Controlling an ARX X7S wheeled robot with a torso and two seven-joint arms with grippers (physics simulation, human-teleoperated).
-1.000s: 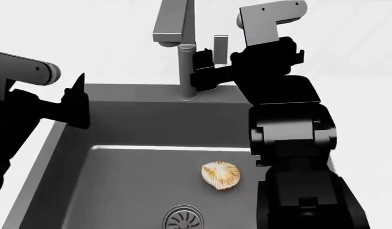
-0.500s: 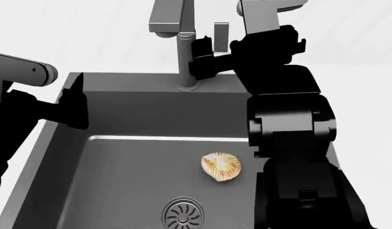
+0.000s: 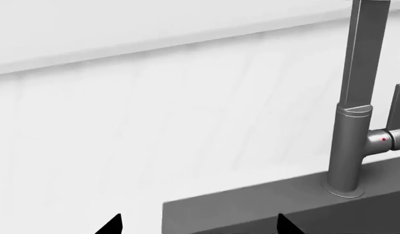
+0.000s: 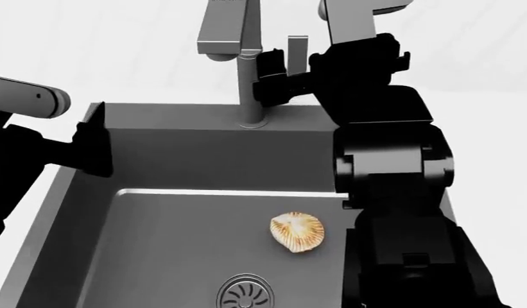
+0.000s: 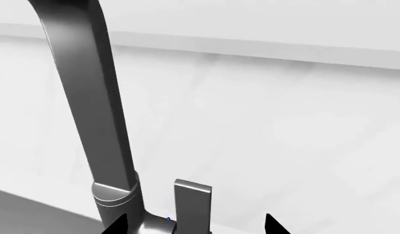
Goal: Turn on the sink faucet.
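Observation:
The sink faucet [image 4: 250,90] is grey, with a round post, a flat spout [image 4: 222,32] and an upright flat lever handle [image 4: 298,48]. It stands on the back rim of the dark grey sink [image 4: 186,131]. My right gripper [image 4: 272,82] is open, just in front of the lever and beside the post. In the right wrist view the lever [image 5: 192,202] stands between the spread fingertips of this gripper [image 5: 194,225], with the post [image 5: 112,146] beside it. My left gripper [image 4: 94,140] is open and empty over the sink's left rim. Its wrist view [image 3: 198,225] shows the post [image 3: 349,146].
A tan scallop shell [image 4: 298,232] lies on the basin floor near the round slotted drain [image 4: 246,292]. My right arm [image 4: 388,173] reaches over the sink's right side. White counter [image 4: 486,122] surrounds the sink, with a white wall [image 3: 154,97] behind.
The sink and faucet have shifted upward, then slightly back down, in the head view. My left gripper has drifted slightly left. My right gripper has stayed at the lever, still open.

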